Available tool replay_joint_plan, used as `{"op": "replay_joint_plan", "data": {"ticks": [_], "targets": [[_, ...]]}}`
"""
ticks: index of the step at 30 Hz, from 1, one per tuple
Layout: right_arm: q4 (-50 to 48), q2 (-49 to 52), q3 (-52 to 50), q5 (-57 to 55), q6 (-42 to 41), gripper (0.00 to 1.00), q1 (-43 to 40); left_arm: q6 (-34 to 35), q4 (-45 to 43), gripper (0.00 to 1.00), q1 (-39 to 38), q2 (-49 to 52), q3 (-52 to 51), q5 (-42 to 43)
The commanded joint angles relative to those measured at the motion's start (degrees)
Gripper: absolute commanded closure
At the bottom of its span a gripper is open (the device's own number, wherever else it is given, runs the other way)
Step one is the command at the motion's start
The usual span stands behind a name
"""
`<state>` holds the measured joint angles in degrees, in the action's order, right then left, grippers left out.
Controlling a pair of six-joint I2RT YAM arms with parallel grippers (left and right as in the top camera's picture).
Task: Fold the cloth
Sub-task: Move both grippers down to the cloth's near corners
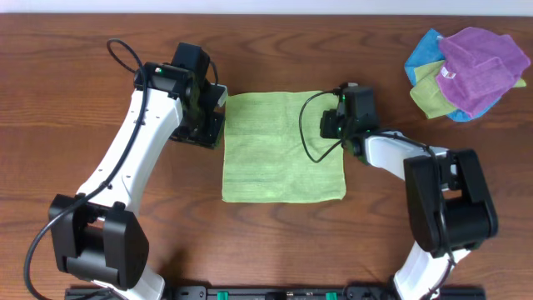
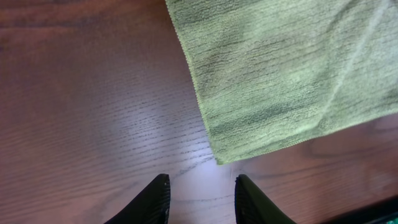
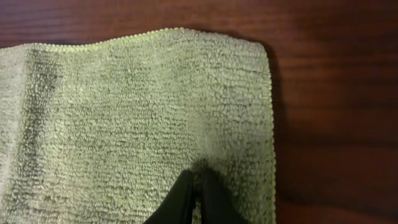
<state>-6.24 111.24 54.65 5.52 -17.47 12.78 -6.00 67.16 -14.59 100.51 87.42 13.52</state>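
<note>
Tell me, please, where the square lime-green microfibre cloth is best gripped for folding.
Grip a corner, sliding in low from outside the edge. The square lime-green microfibre cloth lies flat on the wooden table, so only its corners offer a lip. The corner just ahead of the open left tool looks handiest, approached from the cloth's left side.

This looks like a robot lab bench, not a home. There is a bare dark wooden table. A black rail at its edge, behind the left pincer and the right pincer, carries two white and black arms. A heap of spare cloths lies well to the right pincer's right.
</note>
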Motion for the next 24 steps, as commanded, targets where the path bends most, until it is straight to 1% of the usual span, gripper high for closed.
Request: {"op": "replay_joint_plan", "data": {"ticks": [1,3,4,5,7,8,9,10,11,12,13,14,15,17,18,19,22,23,24], "targets": [[0.7,2.86,-0.22,-0.59,1.05,0.93,-0.07,0.48,0.35,0.65,-0.02,0.31,0.46,-0.37],[1.46,2.86,-0.22,-0.57,0.39,0.94,-0.04,0.46,0.33,0.65,-0.02,0.31,0.46,-0.37],[2.01,2.86,-0.22,-0.5,0.31,0.92,-0.04,0.46,0.33,0.65,-0.02,0.31,0.46,-0.37],[2.64,2.64,-0.2,0.39,0.11,0.86,0.02,0.46,0.35,0.65,-0.02,0.31,0.46,-0.37],[3.74,1.4,-0.15,2.47,-0.59,0.88,0.04,0.46,0.37,0.65,-0.02,0.31,0.46,-0.39],[4.28,0.35,-0.13,2.45,-1.36,0.8,0.04,0.48,0.37,0.65,-0.02,0.31,0.46,-0.37],[4.61,-1.03,-0.11,2.47,-1.4,0.58,0.07,0.46,0.35,0.65,-0.02,0.31,0.46,-0.39],[5.05,-2.69,-0.11,2.47,-1.7,0.53,0.15,0.46,0.33,0.65,-0.02,0.31,0.46,-0.39],[5.55,-4.57,-0.11,2.43,-1.77,0.55,0.31,0.46,0.33,0.65,-0.02,0.31,0.46,-0.39],[5.88,-5.77,-0.11,2.43,-1.77,0.52,0.42,0.46,0.33,0.65,-0.02,0.31,0.46,-0.39],[6.73,-7.48,-0.11,2.45,-1.9,0.46,0.5,0.46,0.33,0.65,-0.02,0.31,0.46,-0.39],[8.48,-9.4,-0.11,2.1,-3.32,0.43,0.59,0.48,0.35,0.65,-0.02,0.31,0.46,-0.31],[9.62,-10.49,-0.11,1.99,-4.28,0.43,0.76,0.46,0.42,0.65,-0.02,0.31,0.46,-0.15],[11.91,-12.87,-0.11,1.99,-4.79,0.3,1.18,0.5,0.59,0.65,-0.09,0.31,0.46,0.15],[13.09,-14.1,-0.11,2.01,-4.81,0.29,1.36,0.48,0.66,0.66,-0.11,0.31,0.46,0.98],[14.21,-15.02,-0.11,2.01,-4.83,0.22,1.55,0.5,0.85,0.67,-0.11,0.31,0.46,1.97],[22.21,-19.17,-0.11,1.99,-7.5,0.21,1.99,0.39,3.96,0.68,-0.15,0.28,0.44,4.81],[26.67,-21.05,-0.11,2.01,-9.44,0.2,1.97,-0.31,6.19,0.68,-0.22,0.28,0.39,4.74],[31.23,-22.75,-0.11,2.03,-11.06,0.19,1.9,-1.46,7.98,0.7,-0.22,0.28,0.24,4.48]]}}
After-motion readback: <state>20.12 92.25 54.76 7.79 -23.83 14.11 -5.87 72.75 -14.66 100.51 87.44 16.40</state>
